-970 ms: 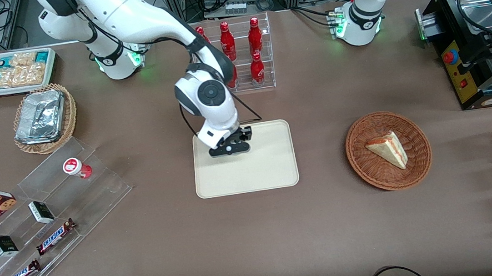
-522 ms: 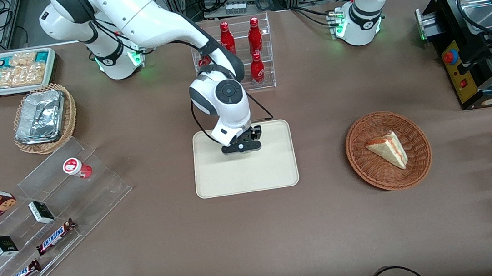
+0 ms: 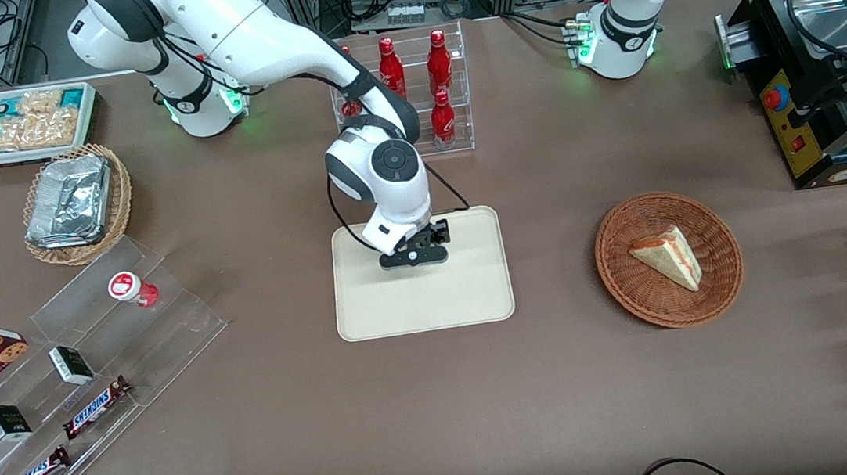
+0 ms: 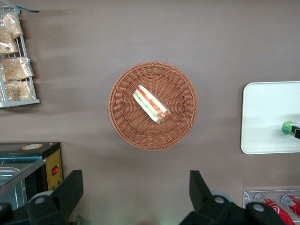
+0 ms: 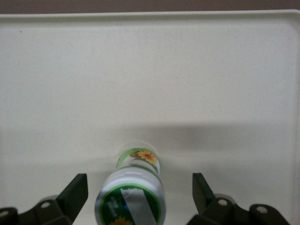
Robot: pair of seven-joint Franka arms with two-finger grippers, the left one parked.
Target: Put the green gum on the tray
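The green gum stands on the cream tray, with its white, green-labelled lid toward the wrist camera. My right gripper is open, and its black fingers stand wide on either side of the bottle without touching it. In the front view the gripper hangs low over the tray, near the tray's edge toward the soda rack, and it hides the gum. The left wrist view shows the green gum on the tray.
A rack of red soda bottles stands just past the tray, farther from the front camera. A red gum bottle sits on an acrylic stand with snack bars. A wicker basket with a sandwich lies toward the parked arm's end.
The gripper moved sideways over the tray toward the parked arm's end, then moved a little more while opening in the last half second.
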